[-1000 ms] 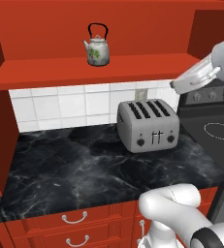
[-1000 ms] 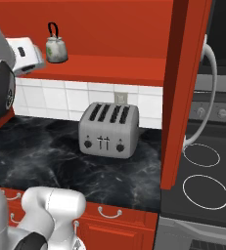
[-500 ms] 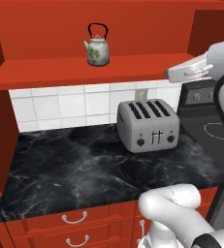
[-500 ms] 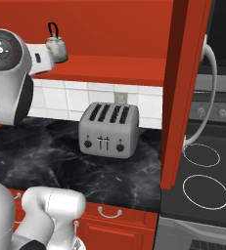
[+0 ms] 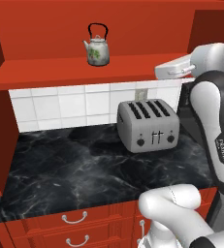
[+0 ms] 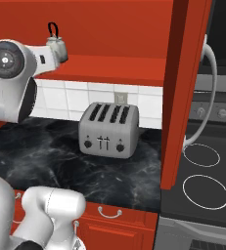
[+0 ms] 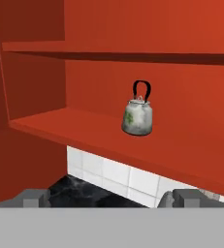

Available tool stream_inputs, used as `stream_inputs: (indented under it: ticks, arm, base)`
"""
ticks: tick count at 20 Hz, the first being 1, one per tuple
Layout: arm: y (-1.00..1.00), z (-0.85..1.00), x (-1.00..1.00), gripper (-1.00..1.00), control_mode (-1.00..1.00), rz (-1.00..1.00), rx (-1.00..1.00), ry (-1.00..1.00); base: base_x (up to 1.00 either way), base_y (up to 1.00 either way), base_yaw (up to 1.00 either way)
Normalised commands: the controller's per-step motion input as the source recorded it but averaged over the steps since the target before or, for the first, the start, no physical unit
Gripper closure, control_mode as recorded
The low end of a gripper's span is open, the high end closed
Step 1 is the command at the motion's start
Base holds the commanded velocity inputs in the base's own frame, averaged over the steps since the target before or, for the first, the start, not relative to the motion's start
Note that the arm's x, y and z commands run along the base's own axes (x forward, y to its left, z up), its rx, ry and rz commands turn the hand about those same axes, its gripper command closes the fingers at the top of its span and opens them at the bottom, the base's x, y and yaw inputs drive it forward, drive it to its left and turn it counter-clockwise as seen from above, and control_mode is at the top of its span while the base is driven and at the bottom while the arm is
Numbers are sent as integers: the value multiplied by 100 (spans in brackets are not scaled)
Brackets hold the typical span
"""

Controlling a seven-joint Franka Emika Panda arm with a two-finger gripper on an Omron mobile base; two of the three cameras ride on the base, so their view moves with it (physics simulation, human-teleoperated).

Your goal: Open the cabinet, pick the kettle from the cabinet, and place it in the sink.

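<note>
Stands upright on the open cabinet (image 5: 84, 72) shelf: kettle (image 5: 98, 46), hoop handle up. Lies straight ahead of the gripper (image 7: 108, 198), well apart, jaws spread wide and empty.

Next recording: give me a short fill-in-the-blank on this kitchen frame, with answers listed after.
1. The kettle stands on the cabinet's bottom ____.
2. The gripper has its jaws ____, holding nothing.
3. The silver ____ sits on the black marble counter below the cabinet.

Answers: shelf; open; toaster
</note>
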Motion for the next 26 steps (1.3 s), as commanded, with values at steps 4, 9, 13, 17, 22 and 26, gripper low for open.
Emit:
stream_inputs:
  ticks: [4,9,13,17,22,26]
  arm:
    - [0,13,27,-100,-100,-6,0,6]
    - [0,10,27,-100,-100,-3,0,6]
    - [0,2,29,-100,-100,-1,5,0]
    - [0,0,31,-100,-100,-1,6,0]
    - [0,1,31,-100,-100,-1,5,0]
    - [1,1,31,-100,-100,-1,5,0]
  base:
    - [0,0,0]
    - [0,0,0]
    - [0,0,0]
    - [0,0,0]
    - [0,0,0]
    - [0,0,0]
